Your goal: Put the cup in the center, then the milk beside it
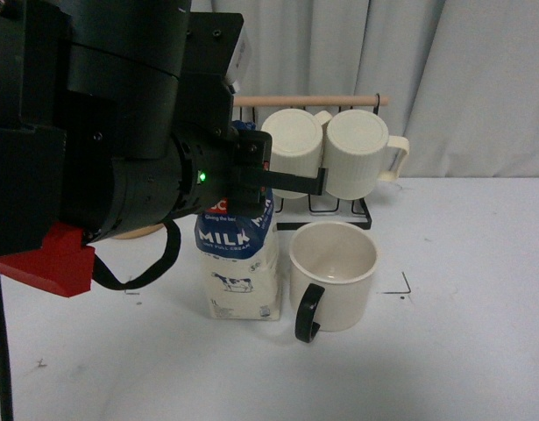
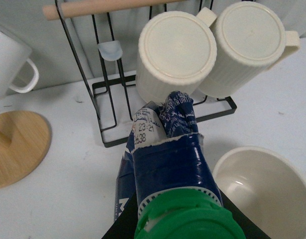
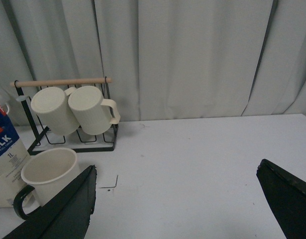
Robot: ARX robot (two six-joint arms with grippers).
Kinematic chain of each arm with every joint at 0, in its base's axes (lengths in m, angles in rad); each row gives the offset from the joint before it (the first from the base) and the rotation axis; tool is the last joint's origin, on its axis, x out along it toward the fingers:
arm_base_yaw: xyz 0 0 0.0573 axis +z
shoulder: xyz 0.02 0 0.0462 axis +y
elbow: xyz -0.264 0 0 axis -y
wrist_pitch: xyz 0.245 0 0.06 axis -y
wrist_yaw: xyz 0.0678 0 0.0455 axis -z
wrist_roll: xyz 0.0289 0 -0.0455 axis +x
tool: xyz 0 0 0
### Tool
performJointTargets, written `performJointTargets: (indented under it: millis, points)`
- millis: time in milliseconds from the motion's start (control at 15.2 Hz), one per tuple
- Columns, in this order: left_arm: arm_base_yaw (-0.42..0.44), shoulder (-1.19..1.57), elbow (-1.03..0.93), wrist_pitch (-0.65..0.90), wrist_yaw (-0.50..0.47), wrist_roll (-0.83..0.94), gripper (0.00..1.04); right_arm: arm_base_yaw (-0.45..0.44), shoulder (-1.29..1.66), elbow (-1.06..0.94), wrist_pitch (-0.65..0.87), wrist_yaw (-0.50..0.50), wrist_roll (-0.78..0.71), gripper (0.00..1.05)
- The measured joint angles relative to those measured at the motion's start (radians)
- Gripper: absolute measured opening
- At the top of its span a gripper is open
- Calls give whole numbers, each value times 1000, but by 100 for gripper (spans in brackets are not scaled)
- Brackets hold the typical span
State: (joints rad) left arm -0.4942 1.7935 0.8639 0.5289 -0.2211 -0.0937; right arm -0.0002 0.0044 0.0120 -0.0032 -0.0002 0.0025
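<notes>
White tabletop (image 1: 462, 351) against pale grey pleated curtains (image 3: 192, 55).

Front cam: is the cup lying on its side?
No. The cup stands upright with its mouth facing up, right beside the milk carton on the table.

One milk carton (image 1: 238, 267); four mugs (image 1: 333, 274); one rack (image 1: 339, 208).
</notes>
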Motion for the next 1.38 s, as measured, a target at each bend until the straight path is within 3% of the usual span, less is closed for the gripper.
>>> performJointTargets:
  millis: [263,395,461,592,658,724,789,855,1250,1382]
  points:
    - [-11,19,0,6,-6,-8,19,0,0,0,0,0,0,98]
    - [-1,-50,-45,-19,26,-99,80,0,0,0,0,0,0,98]
    - [35,-275,-140,-28,94,-274,98,0,0,0,0,0,0,98]
    - [89,-598,-290,-54,135,-378,98,0,0,0,0,0,0,98]
    - [99,-696,-350,-19,73,-330,94,0,0,0,0,0,0,98]
    - [130,-827,-424,-38,-51,-200,81,0,0,0,0,0,0,98]
    - [188,-951,-503,-84,-66,-100,70,0,0,0,0,0,0,98]
    - [254,-1059,-587,-87,-46,-5,56,0,0,0,0,0,0,98]
    - [350,-1207,-711,-103,74,76,2,0,0,0,0,0,0,98]
    - [368,-1241,-730,-113,90,77,2,0,0,0,0,0,0,98]
